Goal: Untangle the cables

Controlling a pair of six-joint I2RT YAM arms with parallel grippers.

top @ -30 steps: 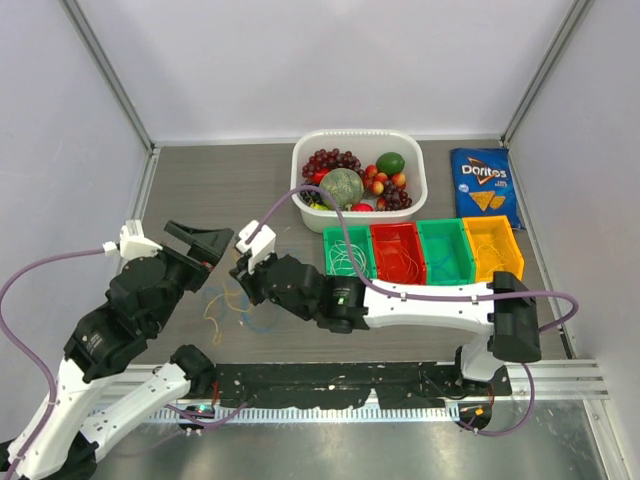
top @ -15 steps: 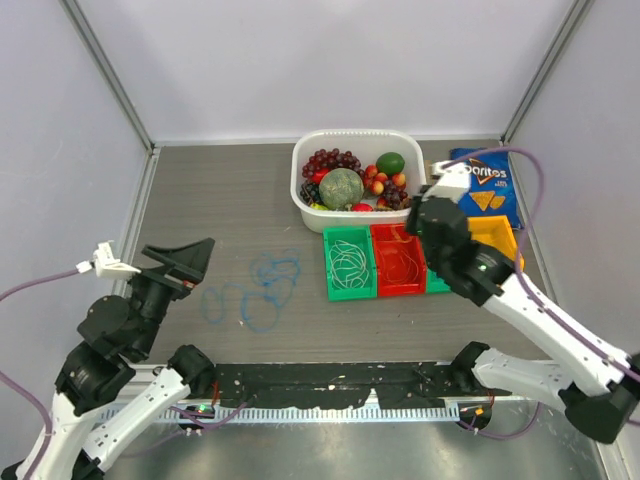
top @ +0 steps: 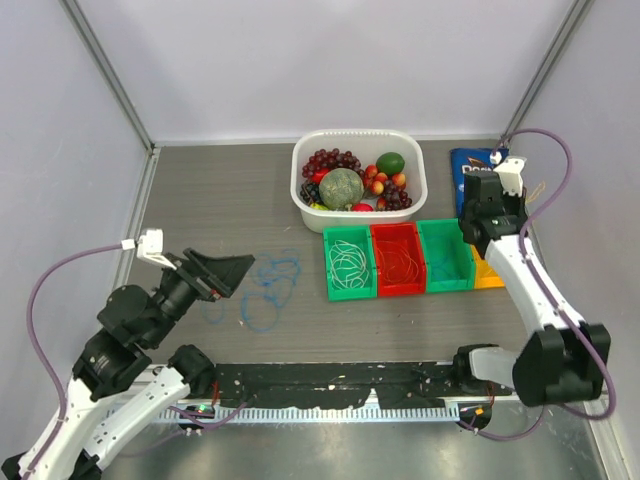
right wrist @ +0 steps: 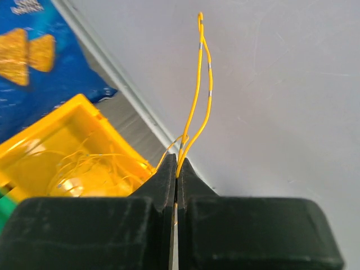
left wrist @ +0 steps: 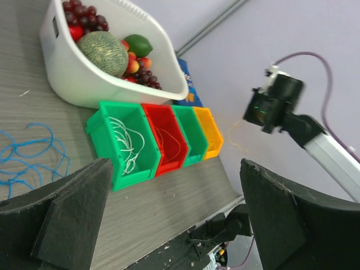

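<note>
A blue cable (top: 262,290) lies in loose loops on the table left of the bins, and shows in the left wrist view as the blue cable (left wrist: 28,160). White cables (top: 348,262) fill the left green bin. An orange cable (top: 402,265) lies in the red bin. My right gripper (right wrist: 177,169) is shut on a thin yellow cable (right wrist: 198,95), held up by the right wall above the yellow bin (right wrist: 84,121), which holds more yellow strands. My left gripper (top: 228,270) hangs wide open over the table's left side, nothing between its fingers (left wrist: 73,208).
A white basket (top: 410,205) of fruit stands behind the bins, with a Doritos bag (top: 470,175) to its right. The second green bin (top: 445,255) sits between the red and yellow ones. The rail (top: 330,385) runs along the near edge.
My right arm swung from the tangle at mid-table to the far right, carrying the yellow cable. The left gripper opened fully and shifted. Only the blue cable stays on the table.
</note>
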